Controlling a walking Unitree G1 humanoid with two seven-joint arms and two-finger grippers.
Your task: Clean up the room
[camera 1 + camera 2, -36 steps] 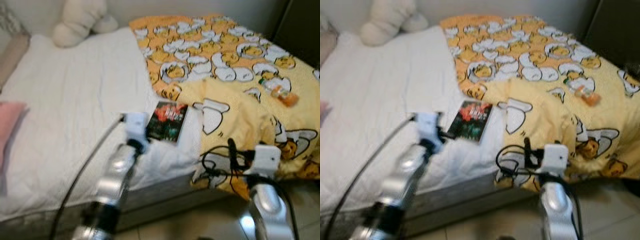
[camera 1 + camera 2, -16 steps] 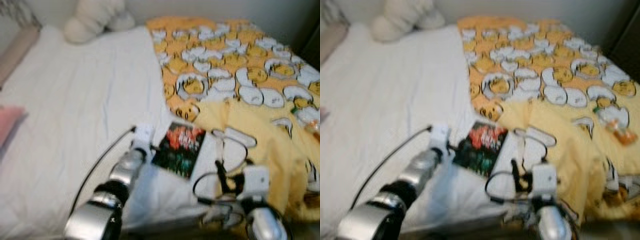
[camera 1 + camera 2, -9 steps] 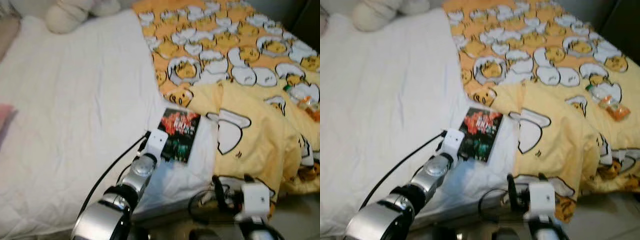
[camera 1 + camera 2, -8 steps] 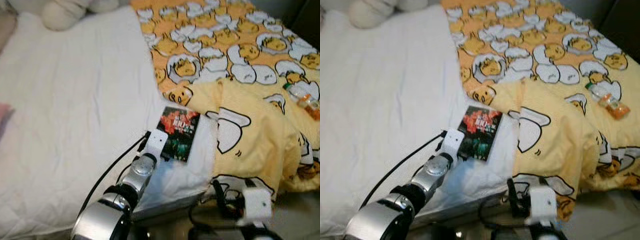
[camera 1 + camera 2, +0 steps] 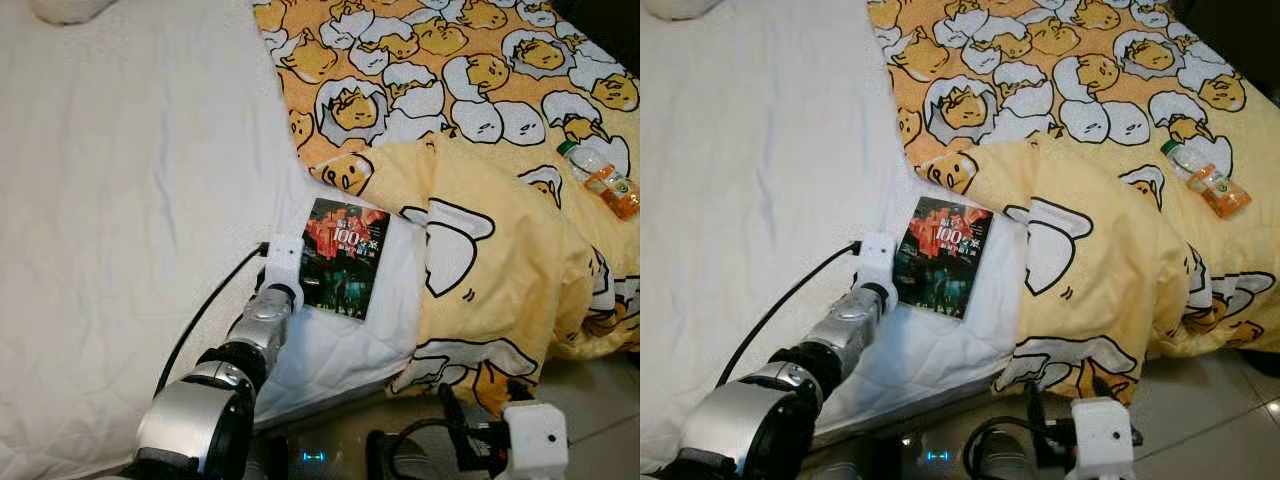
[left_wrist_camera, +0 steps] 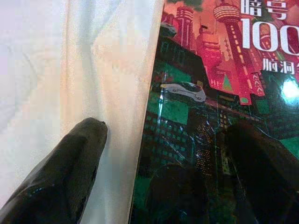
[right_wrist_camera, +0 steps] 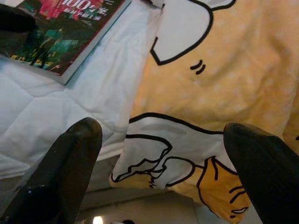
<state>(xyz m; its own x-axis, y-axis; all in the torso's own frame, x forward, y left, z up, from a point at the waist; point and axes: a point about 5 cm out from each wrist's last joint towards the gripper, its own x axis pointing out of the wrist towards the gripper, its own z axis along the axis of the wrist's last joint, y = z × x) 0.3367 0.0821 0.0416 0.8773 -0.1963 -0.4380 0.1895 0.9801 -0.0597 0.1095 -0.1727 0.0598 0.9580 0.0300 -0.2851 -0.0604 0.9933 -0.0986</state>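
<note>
Left wrist view: we're straddling the book (image 6: 201, 93) edge w/ left gripper (image 6: 163, 140) fingers spread on the bed (image 5: 120, 200); right gripper (image 7: 163, 140) hanging spread too.

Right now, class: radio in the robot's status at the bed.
Left hand open, straddling the book's edge. Right hand open, low by the yellow duvet. Bottle lies on the duvet.

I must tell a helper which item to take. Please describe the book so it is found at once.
On the white sheet near the bed's front edge, beside the folded yellow duck-print blanket, lies the book. It alone is flat and dark, with a red-green city cover and "100".
</note>
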